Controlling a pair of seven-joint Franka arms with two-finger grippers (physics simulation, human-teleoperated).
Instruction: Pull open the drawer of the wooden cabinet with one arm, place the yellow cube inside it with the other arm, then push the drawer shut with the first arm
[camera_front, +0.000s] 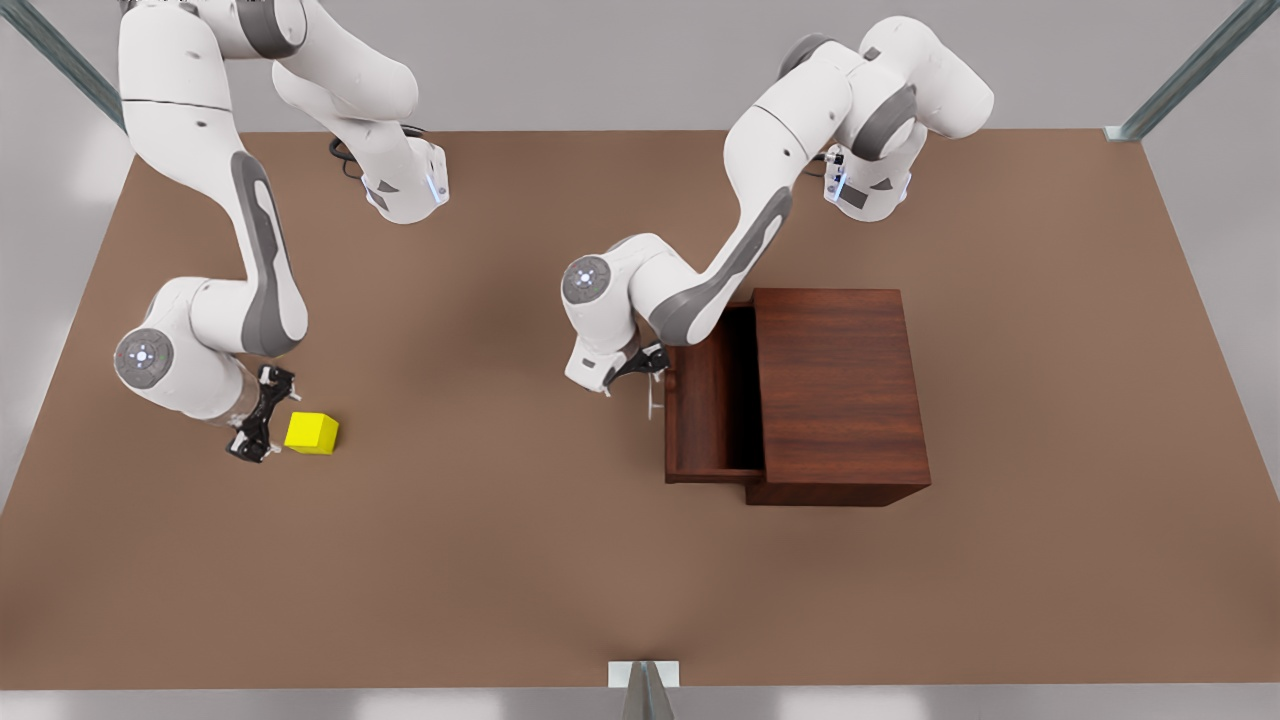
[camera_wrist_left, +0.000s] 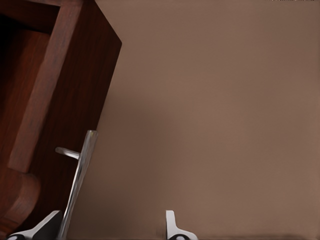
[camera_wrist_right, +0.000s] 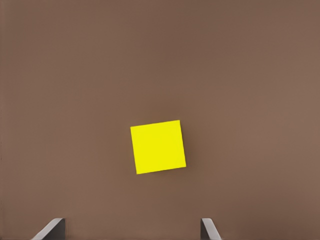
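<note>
The small bright yellow cube (camera_front: 311, 433) sits on the bare brown tabletop (camera_front: 500, 560), well apart from the dark reddish-brown wooden cabinet (camera_front: 838, 395) on the front view's right, whose shallow drawer (camera_front: 705, 400) stands pulled out. The right gripper (camera_front: 257, 413) is by far the nearer: it hangs just beside the cube, jaws spread wide and empty, and in its wrist view the cube (camera_wrist_right: 158, 146) lies centred ahead between the fingertips, slightly rotated. The left gripper (camera_front: 640, 362) waits at the drawer's slim silver bar handle (camera_wrist_left: 78, 182), fingers parted, one beside the bar, gripping nothing.
</note>
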